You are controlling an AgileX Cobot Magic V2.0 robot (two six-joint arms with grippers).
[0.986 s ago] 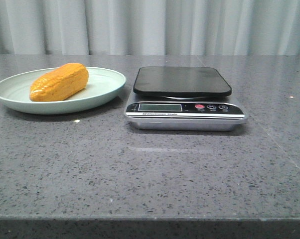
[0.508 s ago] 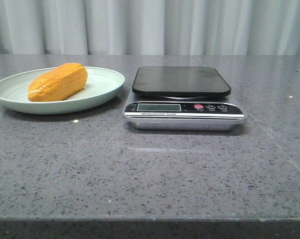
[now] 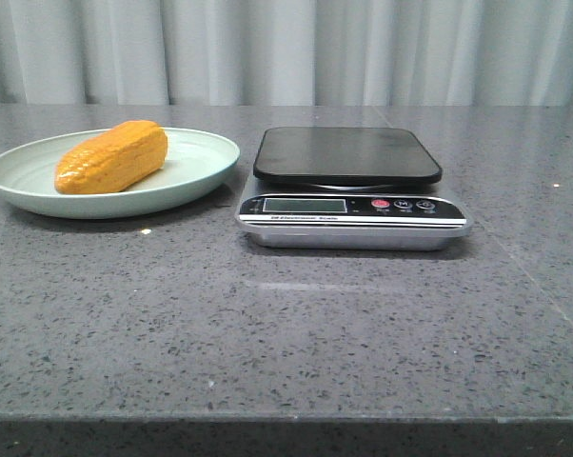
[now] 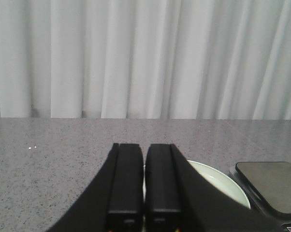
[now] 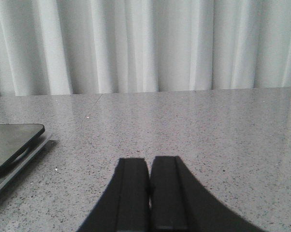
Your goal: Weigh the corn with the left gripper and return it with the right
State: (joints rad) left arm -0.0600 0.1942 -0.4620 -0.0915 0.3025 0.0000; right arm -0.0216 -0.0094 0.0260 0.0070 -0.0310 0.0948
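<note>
The orange-yellow corn [image 3: 112,157] lies on a pale green plate [image 3: 196,169] at the table's left in the front view. A silver kitchen scale [image 3: 353,211] with a black platform [image 3: 347,154] stands to the plate's right, and nothing lies on the platform. Neither gripper shows in the front view. In the left wrist view my left gripper [image 4: 144,150] is shut and empty, above the plate [image 4: 218,181]; its fingers hide the corn. In the right wrist view my right gripper [image 5: 149,164] is shut and empty over bare table, right of the scale [image 5: 10,147].
The grey speckled table [image 3: 286,324] runs to a front edge near the bottom of the front view. A white curtain [image 3: 286,48] hangs behind the table's far edge.
The plate, corn and scale keep their places, apart from a slight jitter of the picture. No gripper has come into the front view.
</note>
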